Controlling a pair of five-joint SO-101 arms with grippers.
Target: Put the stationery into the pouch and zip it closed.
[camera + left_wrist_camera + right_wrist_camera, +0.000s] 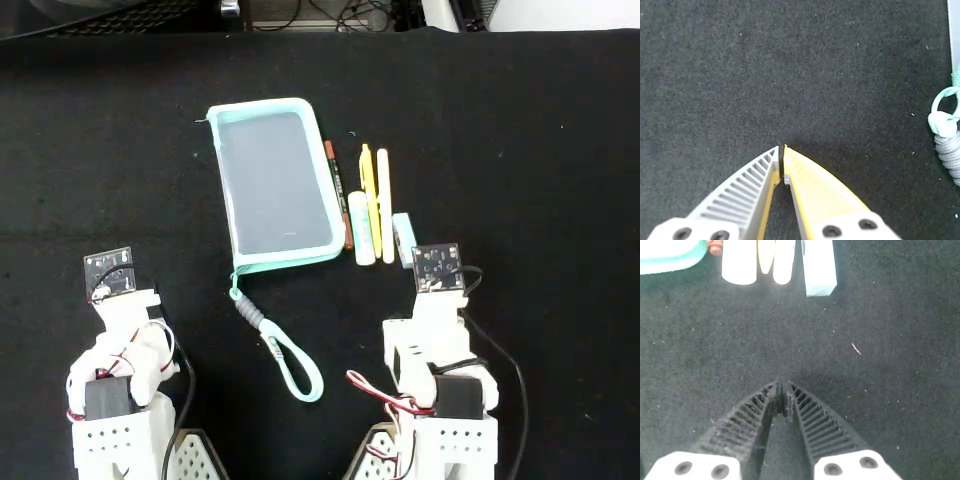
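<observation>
Task not begun. My left gripper (781, 148) and right gripper (783, 385) both clenched, empty. Ahead lies pouch (275, 185), pens (372, 200) lined just beside it. Next, I judge: open right jaws, reach for nearest pen.

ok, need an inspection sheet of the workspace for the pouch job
Surface: black cloth, flat.
Job's things: pouch lies flat, with its strap trailing toward the arms. Outside it, in a row alongside, are the brown pen, white stick, yellow marker, cream pen and blue eraser. Zip state cannot be told.
Clutter: one lint fleck.
Grippers: left gripper and right gripper both shut, empty, over bare cloth.
Cables: red and white wires on the arms; black cable by the right arm's base.
Surroundings: cables and gear past the table's far edge.
</observation>
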